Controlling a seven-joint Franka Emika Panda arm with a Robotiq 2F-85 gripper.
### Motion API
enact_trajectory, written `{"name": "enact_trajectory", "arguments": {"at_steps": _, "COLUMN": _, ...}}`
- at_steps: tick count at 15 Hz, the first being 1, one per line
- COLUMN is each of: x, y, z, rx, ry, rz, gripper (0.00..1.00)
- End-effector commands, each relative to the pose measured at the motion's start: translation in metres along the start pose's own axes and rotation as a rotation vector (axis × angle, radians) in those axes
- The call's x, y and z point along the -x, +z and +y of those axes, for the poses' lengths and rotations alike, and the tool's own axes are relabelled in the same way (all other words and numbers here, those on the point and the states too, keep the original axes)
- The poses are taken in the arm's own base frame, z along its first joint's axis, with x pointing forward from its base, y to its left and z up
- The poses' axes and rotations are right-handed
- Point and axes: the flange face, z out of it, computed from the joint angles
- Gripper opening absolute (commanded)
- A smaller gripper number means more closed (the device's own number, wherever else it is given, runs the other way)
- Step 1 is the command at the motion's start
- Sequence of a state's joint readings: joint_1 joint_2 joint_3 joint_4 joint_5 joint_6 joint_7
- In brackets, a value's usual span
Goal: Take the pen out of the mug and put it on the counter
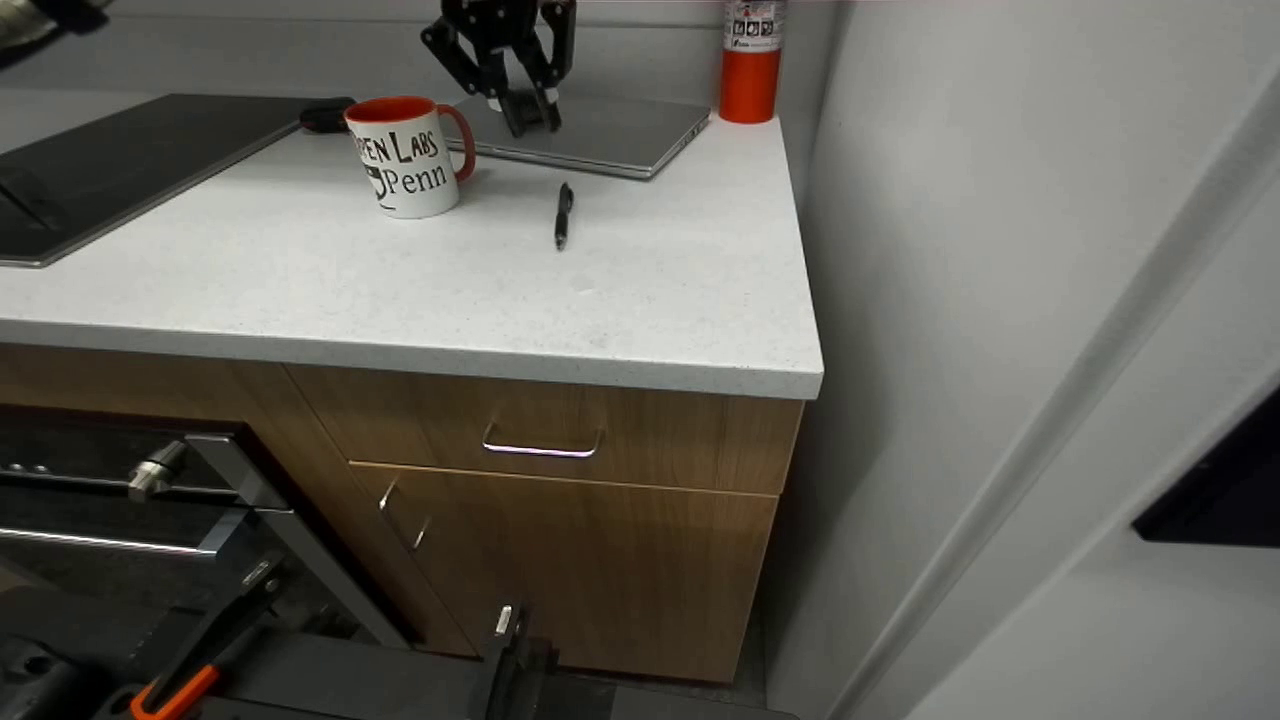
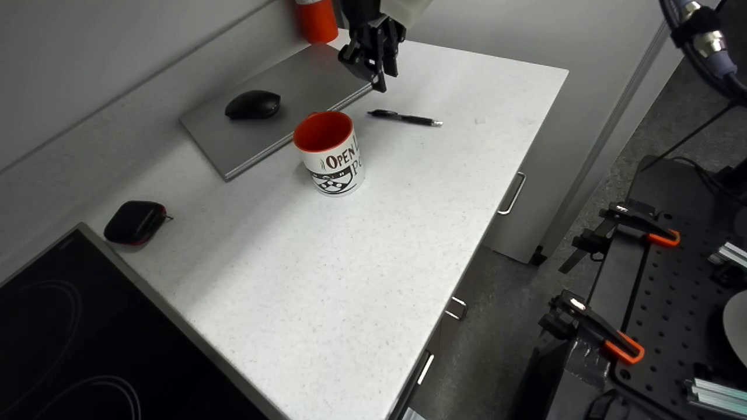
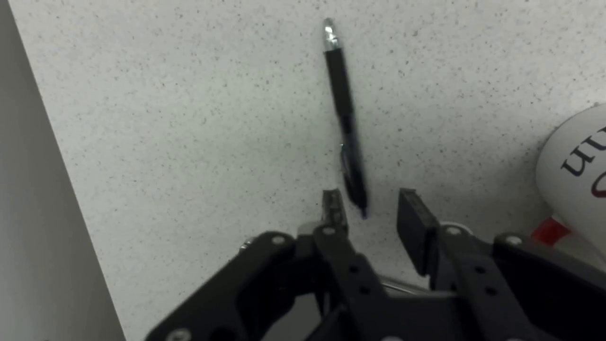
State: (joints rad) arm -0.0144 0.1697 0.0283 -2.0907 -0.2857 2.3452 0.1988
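Observation:
The dark pen (image 1: 563, 215) lies flat on the white speckled counter (image 1: 650, 290); it also shows on the counter (image 2: 327, 262) in an exterior view (image 2: 404, 118). The white mug (image 1: 410, 165) with red handle and red inside stands upright beside it; no pen shows in its visible inside (image 2: 335, 163). My gripper (image 1: 533, 118) is open and empty, raised above the laptop side of the pen, also seen in an exterior view (image 2: 383, 83). In the wrist view the pen (image 3: 342, 90) points between the open fingertips (image 3: 370, 199), apart from them; the mug (image 3: 577, 166) is partly cut off at right.
A closed grey laptop (image 1: 610, 130) lies behind the mug and pen, with a black mouse (image 2: 252, 105) on it. A red-and-white canister (image 1: 750, 85) stands at the back corner by the wall. A small black case (image 2: 135, 223) lies near the dark cooktop (image 2: 76, 326).

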Motion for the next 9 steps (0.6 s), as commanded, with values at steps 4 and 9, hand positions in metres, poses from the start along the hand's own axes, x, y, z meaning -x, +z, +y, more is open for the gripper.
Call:
{"name": "enact_trajectory", "arguments": {"at_steps": 4, "x": -0.0001, "y": -0.0073, "z": 0.0012, "rx": 0.001, "ry": 0.006, "rz": 0.015, "gripper": 0.90}}
{"name": "enact_trajectory", "arguments": {"at_steps": 9, "x": -0.0003, "y": -0.0011, "z": 0.0009, "rx": 0.000, "ry": 0.001, "rz": 0.000, "gripper": 1.00}}
